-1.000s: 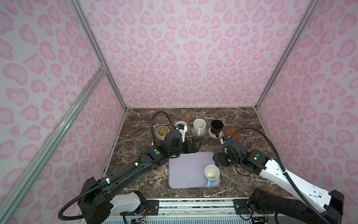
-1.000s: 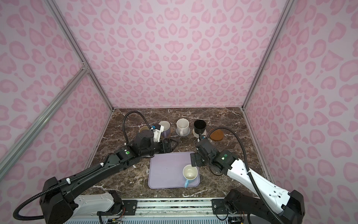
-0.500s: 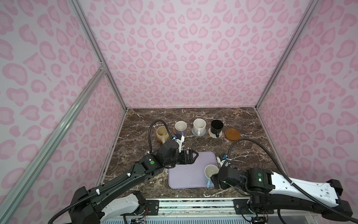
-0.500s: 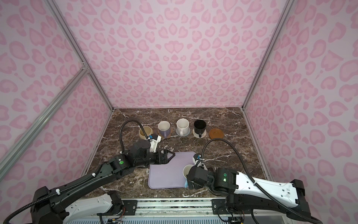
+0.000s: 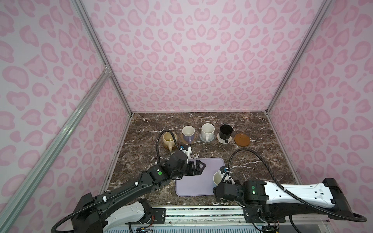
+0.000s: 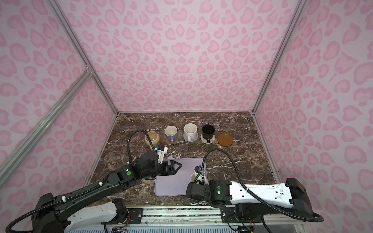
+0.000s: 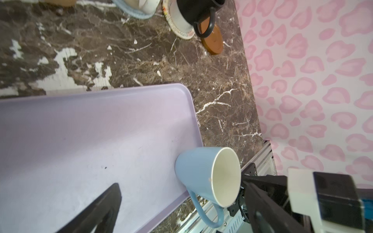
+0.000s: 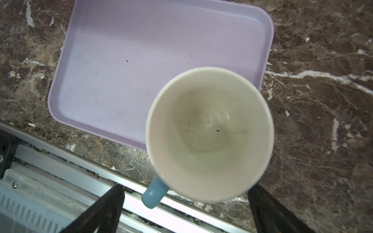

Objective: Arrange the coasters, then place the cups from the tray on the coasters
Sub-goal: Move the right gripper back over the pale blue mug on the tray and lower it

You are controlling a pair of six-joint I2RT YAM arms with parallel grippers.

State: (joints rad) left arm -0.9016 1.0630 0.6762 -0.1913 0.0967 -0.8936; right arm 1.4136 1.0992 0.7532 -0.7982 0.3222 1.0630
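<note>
1. Right wrist view: the lavender tray [image 8: 121, 70] lies on the marble table [image 8: 323, 121].
2. Left gripper [image 5: 199, 169] hovers over the tray's far left corner, jaws apart and empty.
3. Right gripper [image 8: 186, 189] hangs above the light blue mug [image 8: 210, 131] at the tray's near right corner, with its jaws spread wide on either side.
4. Black mug [image 5: 225, 132] is the last of four on coasters in the back row.
5. Brown coaster [image 5: 242, 139] lies bare just to its right.

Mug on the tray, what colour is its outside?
The mug is light blue outside, white inside; the left wrist view shows it best.
</note>
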